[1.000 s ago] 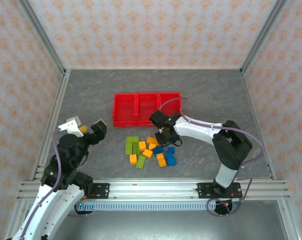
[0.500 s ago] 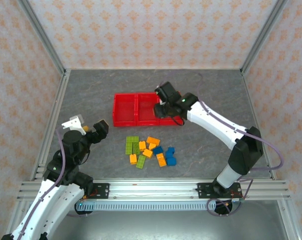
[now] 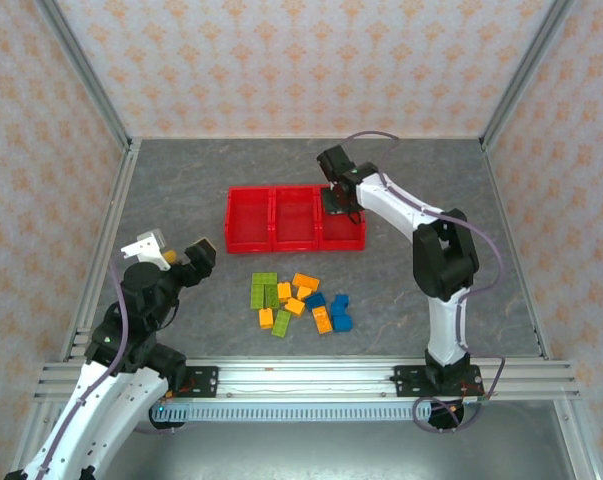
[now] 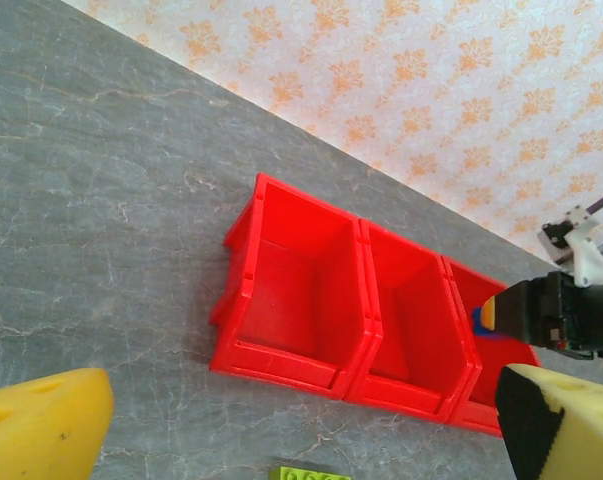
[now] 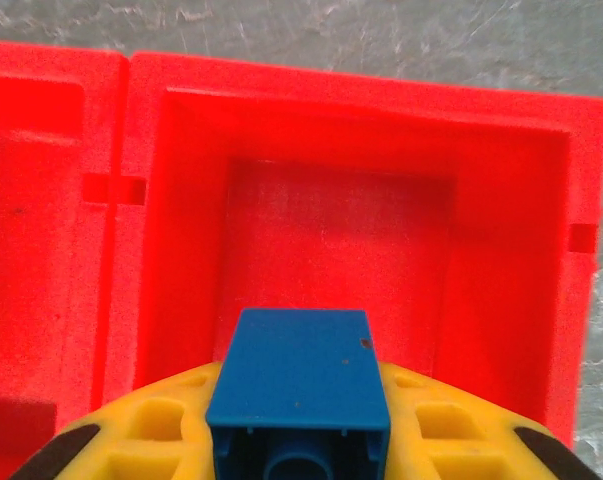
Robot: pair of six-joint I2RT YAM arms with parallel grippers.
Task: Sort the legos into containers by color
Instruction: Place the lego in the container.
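Observation:
The red tray [image 3: 249,245] lies mid-table, its three compartments bare where they show. My right gripper [image 3: 337,199] hovers over the right compartment [image 5: 341,240], shut on a blue lego [image 5: 301,385] that sticks out between the yellow pads. From the left wrist view the same gripper [image 4: 551,312] hangs over the tray's right end [image 4: 481,410]. The other legos lie loose in front of the tray: lime green [image 3: 263,291], orange [image 3: 304,283] and blue [image 3: 339,316]. My left gripper [image 3: 181,256] stands open at the left, apart from tray and pile, nothing between its fingers [image 4: 41,425].
Grey stone-patterned tabletop [image 3: 181,190] with patterned walls and aluminium frame posts around it. One lime green lego [image 4: 311,472] shows at the bottom edge of the left wrist view, below the tray's left compartment [image 4: 291,290].
The right gripper has lifted from the loose pile and swung back over the tray's right compartment, carrying the blue lego. The left arm has barely shifted.

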